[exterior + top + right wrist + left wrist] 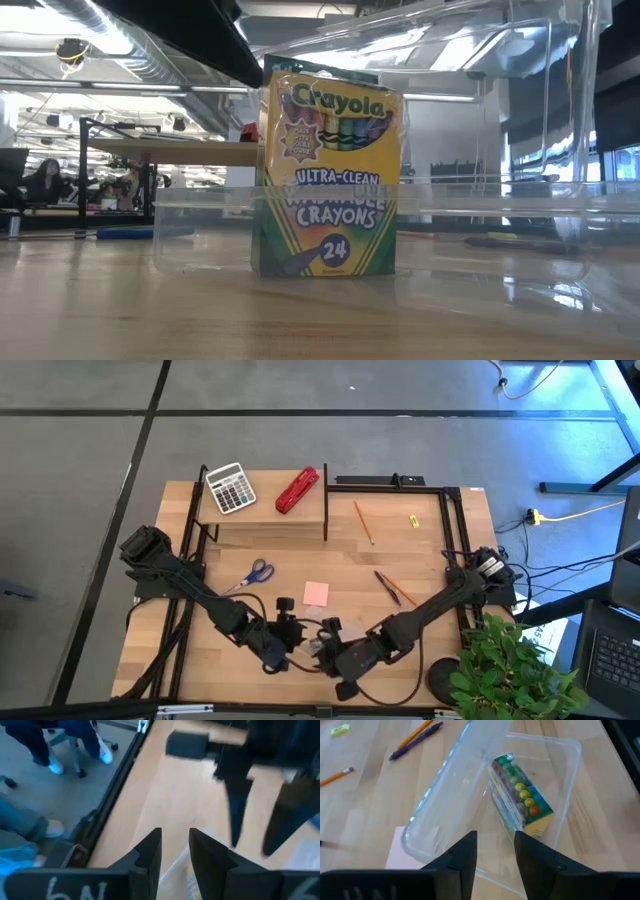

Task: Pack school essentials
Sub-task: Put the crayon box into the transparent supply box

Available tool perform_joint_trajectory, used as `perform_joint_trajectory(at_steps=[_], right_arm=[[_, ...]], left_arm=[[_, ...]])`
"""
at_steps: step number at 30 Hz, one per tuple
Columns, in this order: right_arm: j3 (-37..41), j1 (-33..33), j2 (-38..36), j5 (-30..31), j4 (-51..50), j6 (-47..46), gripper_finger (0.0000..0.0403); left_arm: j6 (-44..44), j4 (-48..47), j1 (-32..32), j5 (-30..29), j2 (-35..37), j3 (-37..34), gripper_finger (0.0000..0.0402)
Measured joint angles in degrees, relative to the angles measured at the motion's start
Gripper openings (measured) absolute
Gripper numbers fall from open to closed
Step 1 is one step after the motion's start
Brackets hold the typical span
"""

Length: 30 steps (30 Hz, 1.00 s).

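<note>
A clear plastic container [568,775] stands near the table's front edge with a Crayola crayon box [327,180] upright inside it. Its clear lid [451,790] is tilted up above it. My left gripper [495,862] is above the container, and my right gripper [175,855] is at the lid. Farther back on the table lie blue-handled scissors [258,572], a pink sticky-note pad [316,593], orange pencils [363,522], a dark pen [386,586] and a small yellow piece [413,520]. My left gripper is part open, slanting down from the table's left. The container rests flat on the table. My right gripper has nothing between its fingers, slanting down from the right. The lid is raised and tilted over the container.
A wooden riser [262,518] at the back carries a white-grey calculator [231,488] and a red stapler [297,490]. A black frame [445,510] edges the table at the back right. A green plant [510,670] stands at the front right corner. People sit in the room beyond.
</note>
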<state>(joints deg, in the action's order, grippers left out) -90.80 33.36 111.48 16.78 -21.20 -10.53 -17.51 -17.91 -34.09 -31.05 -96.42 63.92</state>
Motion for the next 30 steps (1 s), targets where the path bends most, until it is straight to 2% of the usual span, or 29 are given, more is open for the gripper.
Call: perform_joint_trajectory(at_steps=[7, 11, 18, 30], right_arm=[[0.0, 1.7, 0.0, 0.2, -3.5, -7.5, 0.0101], [0.0, 2.1, 0.0, 1.8, -5.5, -10.4, 0.0101], [0.0, 2.0, 0.0, 6.6, -8.0, -10.2, 0.0101], [0.1, 0.0, 1.5, 7.8, -8.7, -5.5, 0.0101]], left_arm=[[4.1, 0.0, 0.1, -5.0, 0.0, 0.0, 0.0124], [5.9, 0.1, 1.0, -5.2, 0.0, 0.0, 0.0124], [6.2, 1.0, 2.8, -5.3, 0.0, 0.0, 0.0124], [6.2, 1.0, 4.5, -5.3, 0.0, 0.0, 0.0124]])
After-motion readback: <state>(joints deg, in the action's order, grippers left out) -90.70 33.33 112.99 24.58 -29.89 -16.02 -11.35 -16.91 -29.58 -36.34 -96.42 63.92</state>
